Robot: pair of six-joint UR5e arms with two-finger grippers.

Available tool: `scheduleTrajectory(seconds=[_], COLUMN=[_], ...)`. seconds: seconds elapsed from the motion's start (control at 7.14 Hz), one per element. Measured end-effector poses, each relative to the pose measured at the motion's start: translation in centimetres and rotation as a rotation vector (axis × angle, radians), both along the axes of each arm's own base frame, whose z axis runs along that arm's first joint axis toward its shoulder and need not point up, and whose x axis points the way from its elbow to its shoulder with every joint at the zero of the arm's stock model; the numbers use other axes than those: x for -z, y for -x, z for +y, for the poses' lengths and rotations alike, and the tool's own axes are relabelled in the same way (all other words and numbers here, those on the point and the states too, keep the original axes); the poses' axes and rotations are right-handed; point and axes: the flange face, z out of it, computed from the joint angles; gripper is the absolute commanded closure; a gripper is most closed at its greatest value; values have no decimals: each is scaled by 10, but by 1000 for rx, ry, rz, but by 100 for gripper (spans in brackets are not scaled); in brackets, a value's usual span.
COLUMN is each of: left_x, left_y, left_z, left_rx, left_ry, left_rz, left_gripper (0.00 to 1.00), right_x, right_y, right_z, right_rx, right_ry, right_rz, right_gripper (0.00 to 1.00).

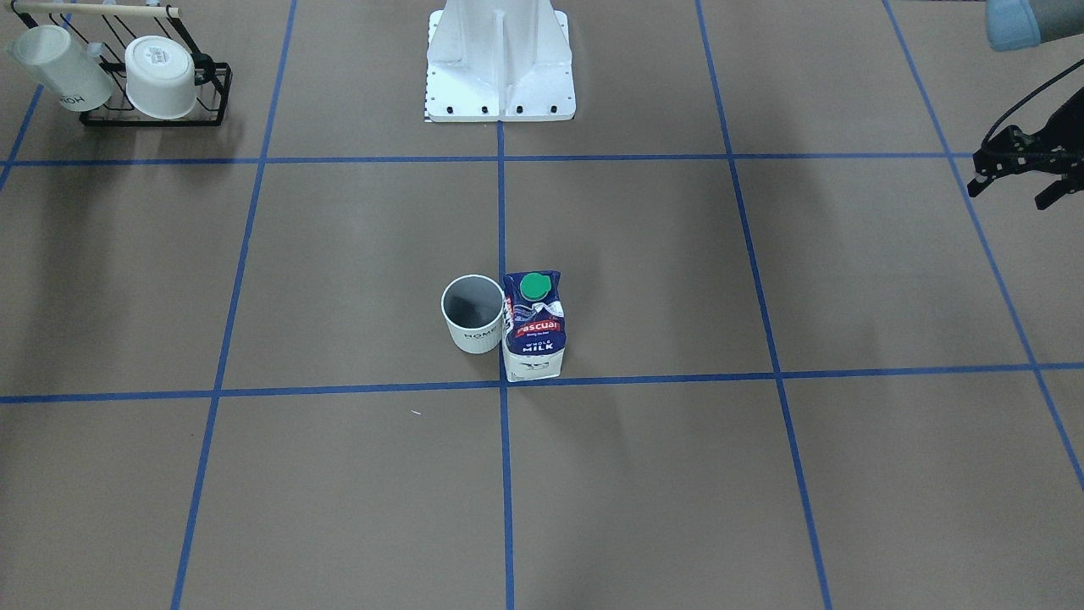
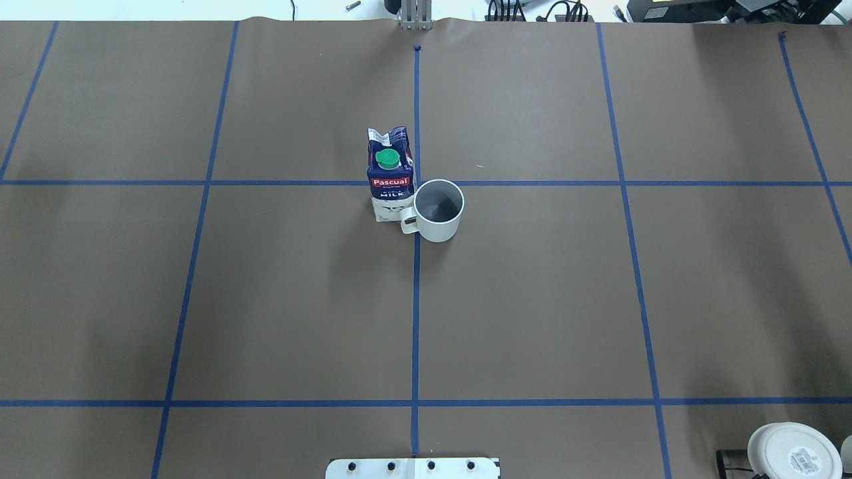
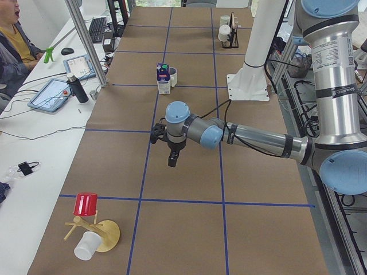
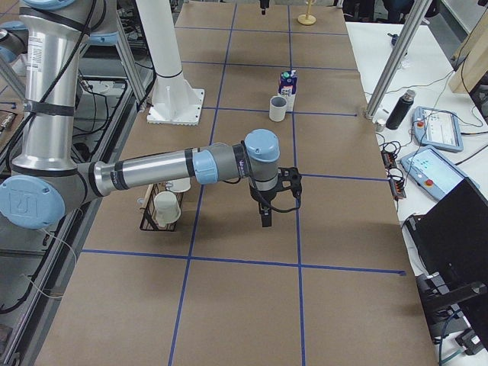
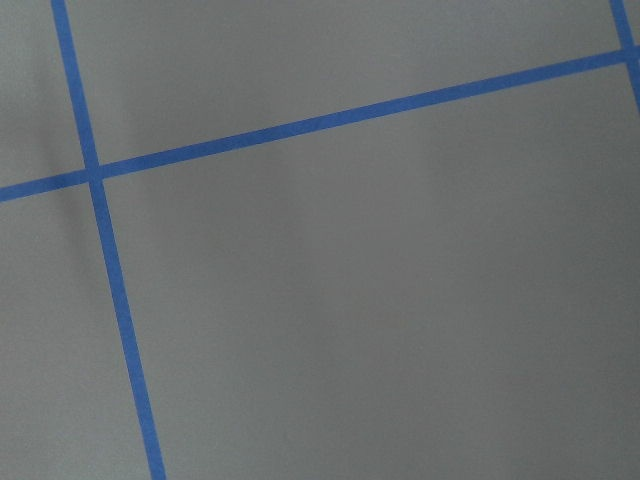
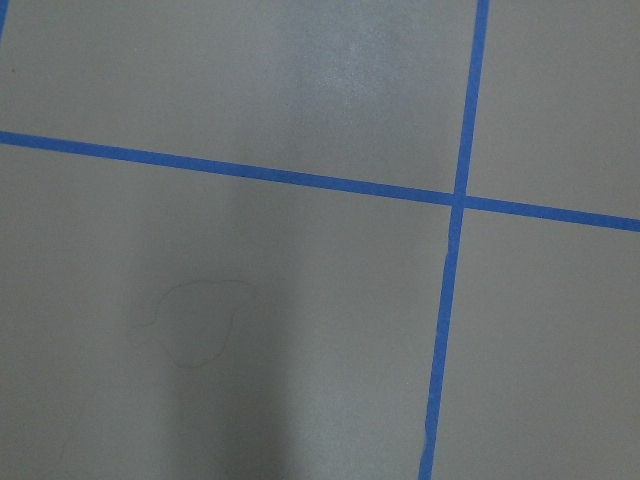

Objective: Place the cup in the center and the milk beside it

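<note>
The cup [image 1: 472, 315], a white mug with a greyish inside and "HOME" on its side, stands upright near the middle of the brown surface [image 1: 644, 280]. The milk [image 1: 533, 326], a blue-and-white carton with a green cap, stands upright right beside it, touching or nearly so. Both also show in the overhead view, the cup [image 2: 438, 210] and the milk [image 2: 390, 174]. My left gripper [image 3: 172, 161] hangs above the surface far from them; only part of it shows at the front view's right edge, and it is open. My right gripper [image 4: 265, 219] hangs far from them too; it is open.
A black wire rack [image 1: 203, 93] with two white mugs stands in the corner near my right side. A wooden stand [image 3: 106, 236] with a red cup and a white cup is at the left end. The robot's white base [image 1: 500, 76] is at the back. Operators' desks line the far side.
</note>
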Motion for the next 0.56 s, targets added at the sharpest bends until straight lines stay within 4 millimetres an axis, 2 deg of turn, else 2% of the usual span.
scheduleTrajectory(seconds=[0.56], left_x=[-1], left_y=[1], left_z=[-3], left_rx=[6], left_ry=[-1], left_rz=[-9], left_gripper=[2], right_x=[-2], right_y=[0], right_z=[0], right_rx=[0], right_ry=[5], right_rz=[1], right_gripper=[0])
